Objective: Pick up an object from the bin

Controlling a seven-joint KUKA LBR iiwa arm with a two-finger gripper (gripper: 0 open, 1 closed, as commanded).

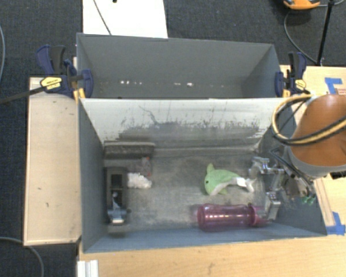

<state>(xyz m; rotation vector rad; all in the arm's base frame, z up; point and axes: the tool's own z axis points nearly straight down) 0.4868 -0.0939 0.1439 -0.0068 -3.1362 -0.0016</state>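
Camera view looks down into the grey metal bin [179, 62], where a translucent purple bottle [228, 217] lies on its side along the near wall. The gripper [267, 189] is down at the bottle's right, capped end, close against it. Whether it touches the bottle cannot be told, nor whether it is open or closed, and nothing can be seen held in it. Above the gripper sits the arm's orange cover [326, 128], with looped cables [282, 117] around it.

Just behind the bottle lies a green soft toy [218, 179], its pale tail end pointing toward the gripper. Well to the bottle's left is a small white crumpled lump [139, 181]. Farther left still, a black tool [115, 198] lies by the bin's left wall.
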